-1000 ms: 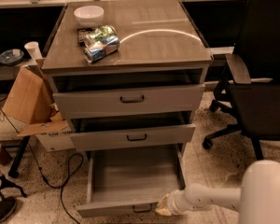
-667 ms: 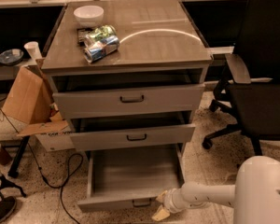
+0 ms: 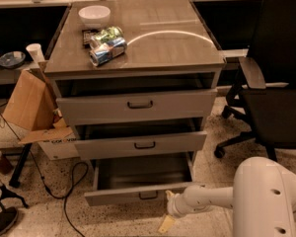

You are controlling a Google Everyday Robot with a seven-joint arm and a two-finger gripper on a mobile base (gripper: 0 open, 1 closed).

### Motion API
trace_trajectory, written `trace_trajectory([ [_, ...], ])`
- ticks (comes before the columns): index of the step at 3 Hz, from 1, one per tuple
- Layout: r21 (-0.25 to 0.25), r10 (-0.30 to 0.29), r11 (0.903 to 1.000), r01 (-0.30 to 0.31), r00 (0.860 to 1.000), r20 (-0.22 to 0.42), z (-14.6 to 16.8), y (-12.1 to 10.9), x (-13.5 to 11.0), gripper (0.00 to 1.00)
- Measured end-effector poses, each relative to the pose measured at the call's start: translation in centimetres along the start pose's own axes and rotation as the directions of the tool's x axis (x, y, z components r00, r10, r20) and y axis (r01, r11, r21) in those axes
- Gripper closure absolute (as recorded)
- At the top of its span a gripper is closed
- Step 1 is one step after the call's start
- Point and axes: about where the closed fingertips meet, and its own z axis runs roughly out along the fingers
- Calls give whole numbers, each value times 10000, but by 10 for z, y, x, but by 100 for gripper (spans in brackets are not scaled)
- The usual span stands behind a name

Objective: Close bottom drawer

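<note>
- The bottom drawer (image 3: pixel 123 197) is the lowest of three in the grey cabinet (image 3: pixel 207 58). It is pulled out, with its tray exposed.
- The gripper (image 3: pixel 166 224) sits at the end of the white arm (image 3: pixel 212 197), low, just beside the right end of the drawer's front panel and near its dark handle (image 3: pixel 148 195).
- The gripper is spread.
- The middle drawer (image 3: pixel 140 143) and top drawer (image 3: pixel 138 104) stand slightly open.
- A white bowl (image 3: pixel 94 15) sits near the back left corner of the cabinet top.

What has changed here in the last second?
The bottom drawer has slid partway into the cabinet, though it is not shut. The gripper, low at its front right, moved toward the cabinet. Upper drawers, bowl and chair stayed put.
</note>
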Motion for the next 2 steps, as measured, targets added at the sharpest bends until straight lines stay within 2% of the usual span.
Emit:
trace_trajectory([
  [1, -209, -368, 9991, 366, 9993, -105, 9, -11, -20, 0],
  [2, -492, -437, 9979, 412, 9977, -509, 20, -22, -28, 27],
])
